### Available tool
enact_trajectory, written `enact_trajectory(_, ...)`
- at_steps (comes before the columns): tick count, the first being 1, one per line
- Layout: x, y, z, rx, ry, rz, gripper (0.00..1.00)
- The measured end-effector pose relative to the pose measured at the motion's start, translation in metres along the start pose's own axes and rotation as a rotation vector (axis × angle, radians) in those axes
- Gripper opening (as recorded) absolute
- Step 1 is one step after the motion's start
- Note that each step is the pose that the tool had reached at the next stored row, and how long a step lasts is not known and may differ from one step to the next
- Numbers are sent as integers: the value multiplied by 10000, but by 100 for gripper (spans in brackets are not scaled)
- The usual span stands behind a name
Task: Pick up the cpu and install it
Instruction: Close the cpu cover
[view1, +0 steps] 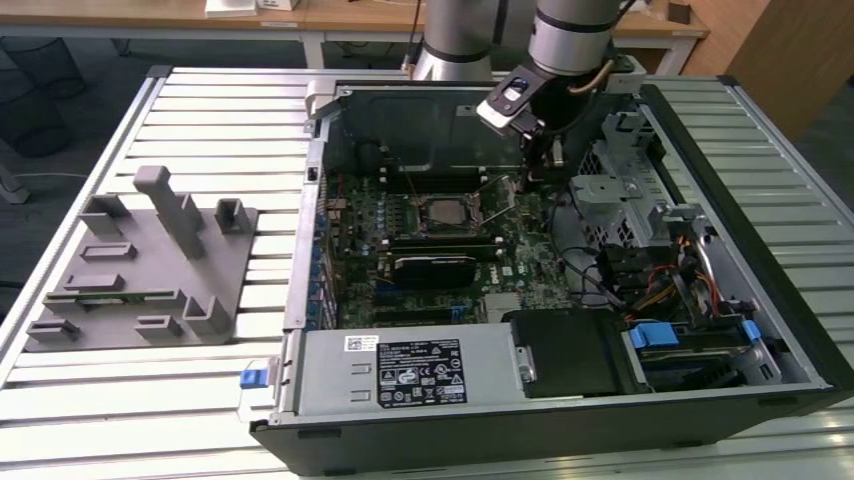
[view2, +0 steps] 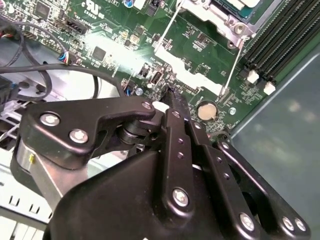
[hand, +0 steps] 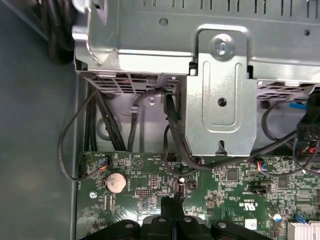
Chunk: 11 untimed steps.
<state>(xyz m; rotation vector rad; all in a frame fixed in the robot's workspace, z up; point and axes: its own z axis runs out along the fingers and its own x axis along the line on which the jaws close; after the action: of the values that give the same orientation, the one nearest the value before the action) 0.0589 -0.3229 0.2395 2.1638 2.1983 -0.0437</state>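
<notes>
Hovering at two o'clock from the cpu (view1: 441, 211), seemingly seated, in the exterior view, the gripper (view1: 534, 180) is clenched empty; latching would demand hooking the raised lever (view2: 232, 65).

Bearing an open computer case (view1: 534, 435) and a grey fixture plate (view1: 147, 270) on a slatted metal table (view1: 200, 110).

Running in pale ribbed slats across the exterior view, showing bare at the exterior view's left, along the far edge and past the case at the exterior view's right. Carrying the case laid on its side over the middle and the exterior view's right half, with its open face turned upward. Carrying the plate toward the exterior view's left, lying flat, near the case but not touching it, with grey blocks and upright posts standing on it.
</notes>
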Motion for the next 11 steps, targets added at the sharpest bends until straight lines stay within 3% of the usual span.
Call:
enact_trajectory(6, 4, -34, 51, 1, -3, -2, 11)
enact_trajectory(11, 6, -167, 51, -8, -4, -1, 11)
